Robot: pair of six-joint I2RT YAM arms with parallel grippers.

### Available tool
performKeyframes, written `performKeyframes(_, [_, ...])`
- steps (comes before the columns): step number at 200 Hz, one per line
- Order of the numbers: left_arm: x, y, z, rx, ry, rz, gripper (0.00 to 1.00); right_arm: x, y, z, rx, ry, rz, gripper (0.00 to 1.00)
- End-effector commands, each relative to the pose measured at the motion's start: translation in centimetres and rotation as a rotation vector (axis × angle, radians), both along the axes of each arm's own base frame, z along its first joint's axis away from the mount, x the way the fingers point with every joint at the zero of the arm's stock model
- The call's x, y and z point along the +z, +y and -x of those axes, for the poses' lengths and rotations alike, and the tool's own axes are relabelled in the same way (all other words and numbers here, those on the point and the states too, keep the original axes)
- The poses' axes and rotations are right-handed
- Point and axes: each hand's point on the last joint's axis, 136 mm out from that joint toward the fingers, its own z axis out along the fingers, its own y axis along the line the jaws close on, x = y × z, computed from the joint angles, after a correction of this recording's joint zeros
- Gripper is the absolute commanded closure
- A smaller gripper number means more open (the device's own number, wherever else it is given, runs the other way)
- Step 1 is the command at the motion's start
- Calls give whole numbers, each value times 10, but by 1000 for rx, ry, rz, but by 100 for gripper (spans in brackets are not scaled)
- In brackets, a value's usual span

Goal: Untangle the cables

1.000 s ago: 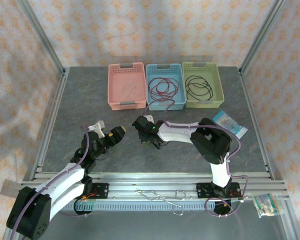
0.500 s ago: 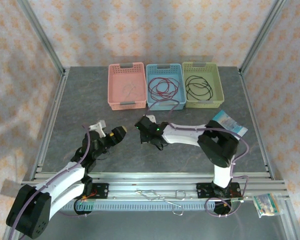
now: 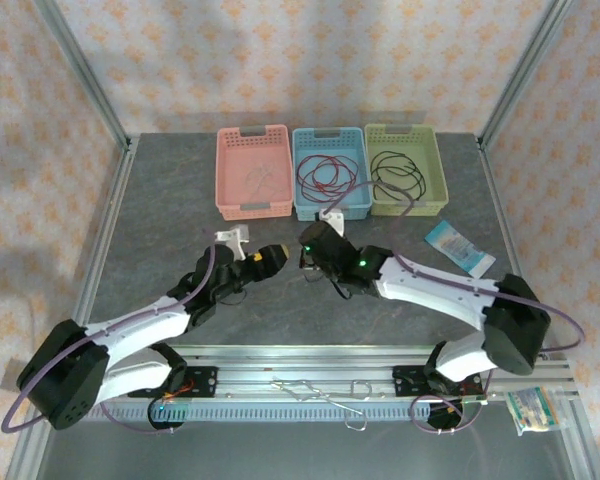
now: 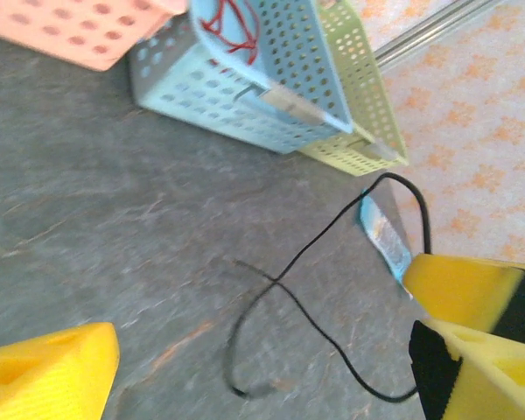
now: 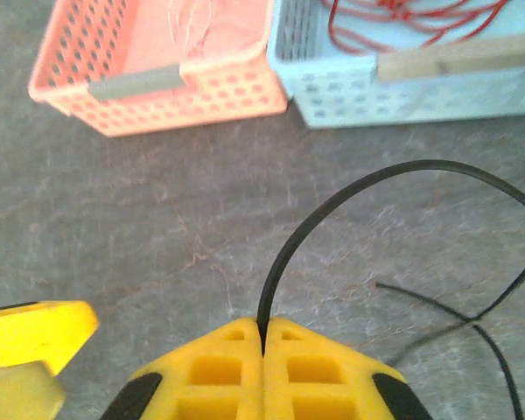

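Right wrist: my right end effector point(image 5: 262, 331) pinches the black cable point(image 5: 394, 168), mid table point(image 5: 114, 219).
Left end effector point(image 4: 261, 367): spread, empty, close by.
Risk: if I pull fast, the cable's crossing may cinch into a knot.

Robotics lab test cell: twin robot arms point(image 3: 140, 325) bolted to an aluminium rail point(image 3: 300, 356) at a grey table point(image 3: 160, 215), boxed in by metal framing point(image 3: 82, 70) and patterned backdrop panels point(image 3: 280, 60).
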Motion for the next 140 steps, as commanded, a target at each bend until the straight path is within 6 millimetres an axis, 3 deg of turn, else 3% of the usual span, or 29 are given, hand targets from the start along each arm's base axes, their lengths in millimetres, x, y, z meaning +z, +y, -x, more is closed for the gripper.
performKeyframes(1, [40,-18,-17,-6,-119,21,13,30,-36,-9,-102,-73,29,100])
performKeyframes(58, [81,-57,-40,-66,-190,10,13,97,-95,-33,-211,-183,0,100])
performKeyframes(102, [117,-82,-66,-100,-253,-40,13,131,-134,-62,-278,-247,31,100])
performKeyframes(140, [135,-100,-91,-121,-295,-117,13,149,-165,-100,-338,-282,71,100])
